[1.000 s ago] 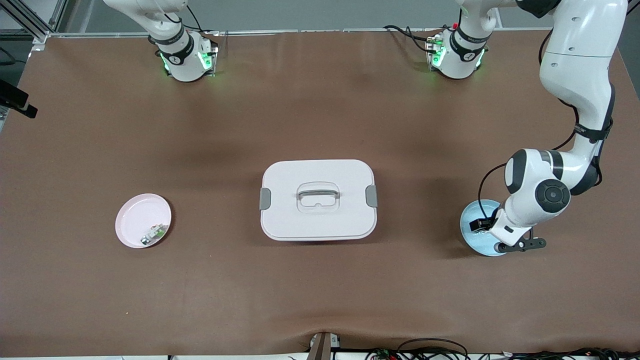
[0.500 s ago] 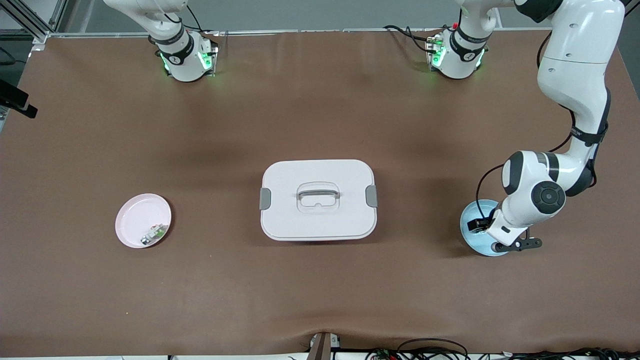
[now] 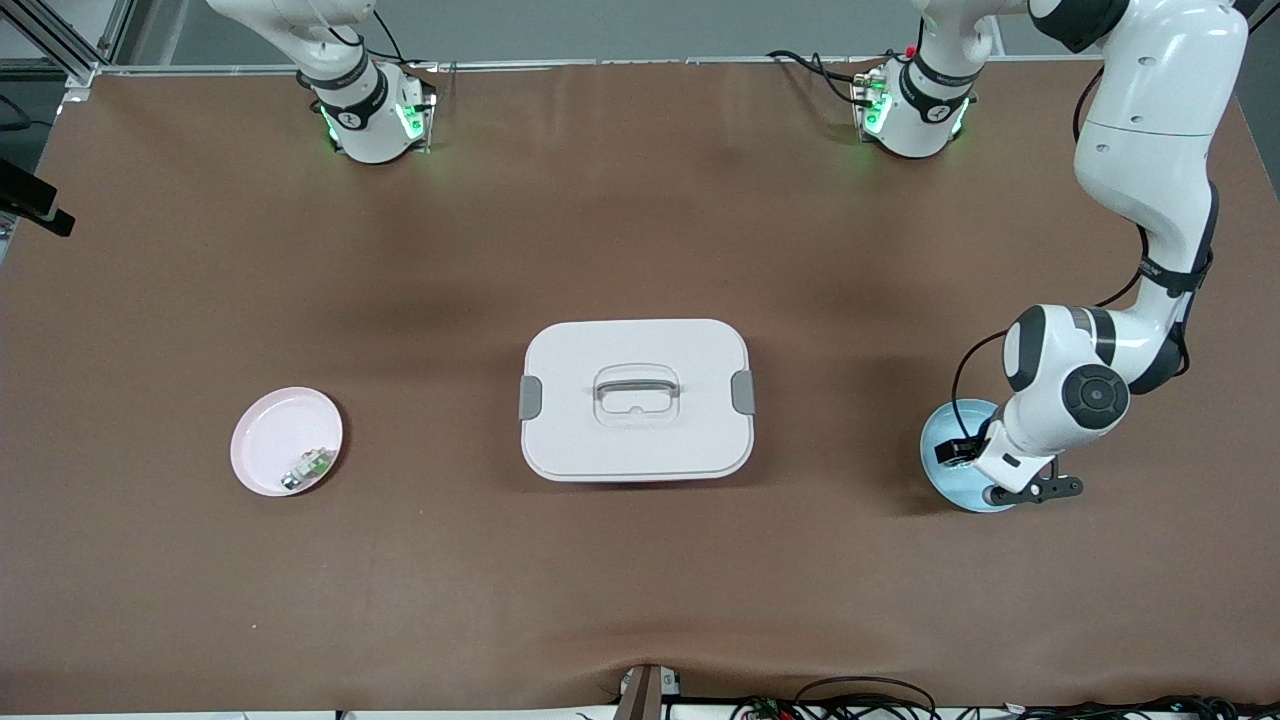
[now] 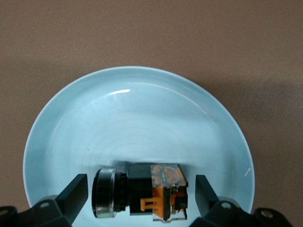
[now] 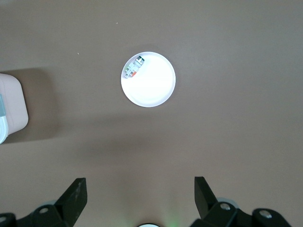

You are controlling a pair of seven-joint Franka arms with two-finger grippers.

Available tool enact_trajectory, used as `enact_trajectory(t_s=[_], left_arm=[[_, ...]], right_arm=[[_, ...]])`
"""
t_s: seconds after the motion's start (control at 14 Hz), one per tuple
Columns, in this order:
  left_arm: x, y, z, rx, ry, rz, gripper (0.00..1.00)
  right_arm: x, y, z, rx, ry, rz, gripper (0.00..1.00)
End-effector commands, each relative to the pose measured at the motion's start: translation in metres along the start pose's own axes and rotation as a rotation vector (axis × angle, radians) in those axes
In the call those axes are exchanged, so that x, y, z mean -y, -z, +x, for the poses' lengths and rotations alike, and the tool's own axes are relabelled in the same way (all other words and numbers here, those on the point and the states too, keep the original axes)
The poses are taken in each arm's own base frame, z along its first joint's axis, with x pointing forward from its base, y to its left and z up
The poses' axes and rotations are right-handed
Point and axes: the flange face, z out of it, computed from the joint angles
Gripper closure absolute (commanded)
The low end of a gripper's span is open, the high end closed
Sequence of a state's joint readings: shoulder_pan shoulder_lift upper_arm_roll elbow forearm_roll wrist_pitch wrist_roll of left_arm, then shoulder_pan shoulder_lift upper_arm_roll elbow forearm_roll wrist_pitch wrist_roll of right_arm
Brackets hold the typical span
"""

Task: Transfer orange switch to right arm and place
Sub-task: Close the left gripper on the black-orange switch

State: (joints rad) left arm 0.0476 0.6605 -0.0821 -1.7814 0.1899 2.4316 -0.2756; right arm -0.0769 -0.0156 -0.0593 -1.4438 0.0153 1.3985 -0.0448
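Note:
The orange switch [image 4: 151, 190], a black block with an orange section and a silver-ringed end, lies on its side in the light blue plate [image 4: 137, 113] toward the left arm's end of the table. My left gripper [image 4: 140, 195] is open and down at the plate, one finger on each side of the switch with a small gap at both. In the front view the left hand hides the switch over the blue plate [image 3: 940, 478]. My right gripper [image 5: 140, 198] is open and empty, high above the bare table, at the left edge of the front view.
A white lidded box [image 3: 637, 398] with a handle stands mid-table. A pink plate [image 3: 275, 435] toward the right arm's end holds a small green-white-silver part [image 3: 308, 467]; the right wrist view shows that plate [image 5: 154, 87] and the box's corner [image 5: 12, 106].
The left arm's hand has shifted slightly and settled lower over the blue plate. Nothing else on the table has moved.

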Motion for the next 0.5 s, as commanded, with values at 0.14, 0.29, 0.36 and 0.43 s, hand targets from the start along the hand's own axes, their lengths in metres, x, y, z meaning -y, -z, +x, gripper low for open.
enact_trajectory(t_s=[0.14, 0.29, 0.36, 0.43], left_arm=[[-0.0005, -0.0032, -0.0038, -0.004, -0.002, 0.004, 0.00], [0.0004, -0.0029, -0.0032, -0.008, 0.000, 0.003, 0.00], [0.0001, -0.0021, -0.0023, -0.017, 0.000, 0.000, 0.00], [0.0000, -0.0028, -0.0022, -0.018, 0.000, 0.000, 0.00]], right_arm=[[-0.0033, 0.0021, 0.0016, 0.001, -0.017, 0.000, 0.00], [-0.0025, 0.0019, 0.0013, 0.004, -0.016, 0.000, 0.00], [-0.0025, 0.0019, 0.0013, 0.004, -0.016, 0.000, 0.00], [-0.0017, 0.0018, 0.0013, 0.004, -0.014, 0.000, 0.00]])
